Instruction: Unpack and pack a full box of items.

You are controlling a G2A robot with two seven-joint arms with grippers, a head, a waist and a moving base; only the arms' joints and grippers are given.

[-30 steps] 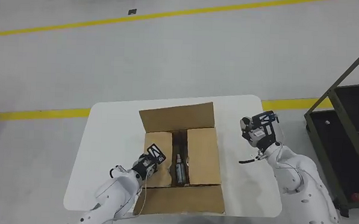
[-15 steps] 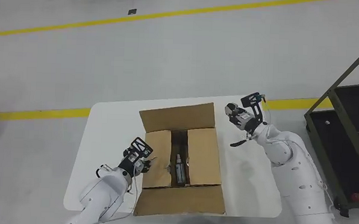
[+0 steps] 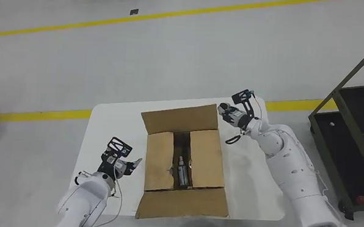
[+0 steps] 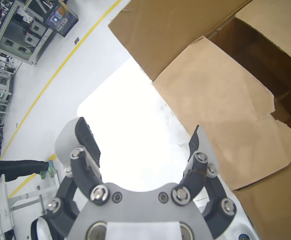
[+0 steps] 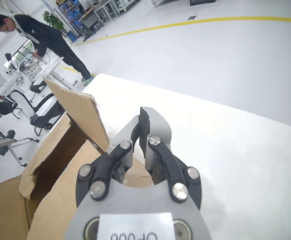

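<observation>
Two flaps of the cardboard box [image 3: 207, 157] lie nearly shut on the white table [image 3: 108, 128], with a bottle [image 3: 181, 170] showing in the gap between them. The left gripper [image 4: 138, 127] hangs spread and empty just beside the box's left side. The right gripper [image 5: 142, 118], pressed together and empty, hovers at the box's far right corner.

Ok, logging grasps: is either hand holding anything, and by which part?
Nothing is held: left hand open and empty, right hand shut on nothing.

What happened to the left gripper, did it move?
Yes. The left gripper came off the box flap and now sits over the table, beside the box's left wall.
</observation>
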